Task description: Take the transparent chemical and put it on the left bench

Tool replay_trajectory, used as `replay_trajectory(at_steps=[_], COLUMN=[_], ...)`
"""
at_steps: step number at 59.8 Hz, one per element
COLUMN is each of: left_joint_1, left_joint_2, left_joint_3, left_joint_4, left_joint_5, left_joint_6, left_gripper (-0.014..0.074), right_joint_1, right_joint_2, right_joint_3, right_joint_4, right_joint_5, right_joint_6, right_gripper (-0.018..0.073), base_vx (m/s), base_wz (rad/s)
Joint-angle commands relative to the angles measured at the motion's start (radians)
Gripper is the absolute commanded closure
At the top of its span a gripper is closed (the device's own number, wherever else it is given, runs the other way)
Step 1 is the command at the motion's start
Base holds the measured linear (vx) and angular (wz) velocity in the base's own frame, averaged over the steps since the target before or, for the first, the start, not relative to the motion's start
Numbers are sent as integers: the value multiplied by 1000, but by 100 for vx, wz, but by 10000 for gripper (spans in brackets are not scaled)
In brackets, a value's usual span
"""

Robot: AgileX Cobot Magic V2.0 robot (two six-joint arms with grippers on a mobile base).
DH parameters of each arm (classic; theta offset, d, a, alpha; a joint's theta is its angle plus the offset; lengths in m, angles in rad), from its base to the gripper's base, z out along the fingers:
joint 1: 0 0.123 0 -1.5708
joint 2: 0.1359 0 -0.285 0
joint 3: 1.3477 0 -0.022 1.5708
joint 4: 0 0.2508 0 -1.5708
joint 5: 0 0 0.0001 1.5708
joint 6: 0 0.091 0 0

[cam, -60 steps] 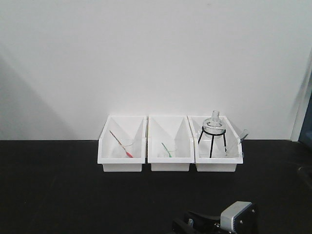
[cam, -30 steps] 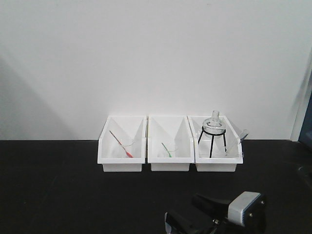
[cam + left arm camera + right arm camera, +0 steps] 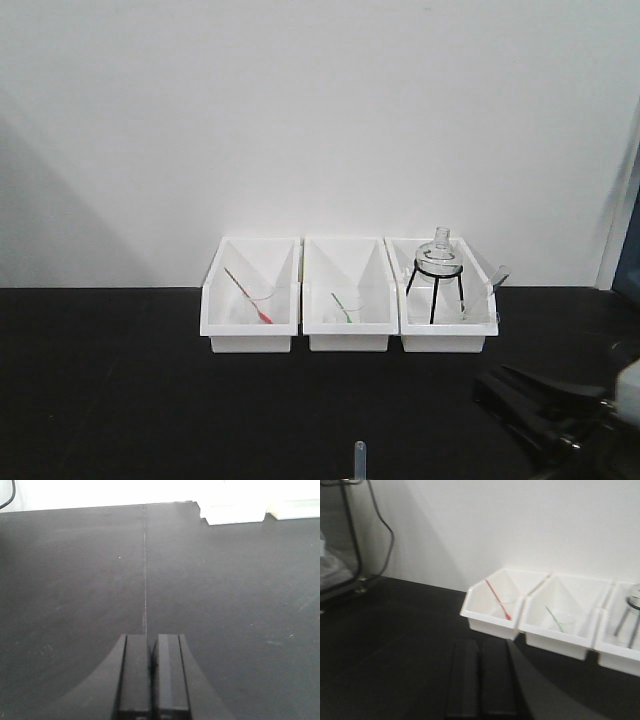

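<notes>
Black matte worktop, the left bench [image 3: 150,400], fills the lower half of the front view under a plain white wall. Three white bins [image 3: 348,343] stand in a row against that wall. The right gripper [image 3: 481,645] is held well up over the bench's right side, its pads drawn together with only a thin line between them and nothing held. The left gripper [image 3: 152,637] is likewise closed and empty over bare bench. The beaker with a red stick [image 3: 258,300] sits in the left bin and the beaker with a green stick [image 3: 345,307] in the middle one. Only a pale stick tip of the transparent chemical [image 3: 360,458] shows, at the bottom edge of the front view; its glass is out of frame. By this reading it stands on the bench, well apart from both grippers, so placing looks complete. What remains calls for drawing the right arm clear without brushing the stick.
</notes>
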Motion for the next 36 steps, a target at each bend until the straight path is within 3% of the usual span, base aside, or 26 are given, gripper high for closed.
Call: replay_trajectory(at_steps=[1,10,16,36], left_joint_1=[-2,-2,-2,-2], left_joint_2=[-19,-19,-19,-19], left_joint_3=[16,16,16,16], left_joint_4=[-1,-1,-1,-1], left_joint_5=[-78,-78,-78,-78], left_joint_6=[-8,-8,-8,-8], left_gripper=[600,600,600,600], right_joint_1=[1,1,1,1], right_joint_2=[-130,-333,-406,-488], right_joint_3=[-26,-26,-26,-26], right_joint_4=[-53,-92,-92,-92], right_joint_5=[143,383,463,508], right_joint_6=[69,96,88,81], right_gripper=[566,566,566,566], base_vx=[0,0,0,0], base_wz=[0,0,0,0])
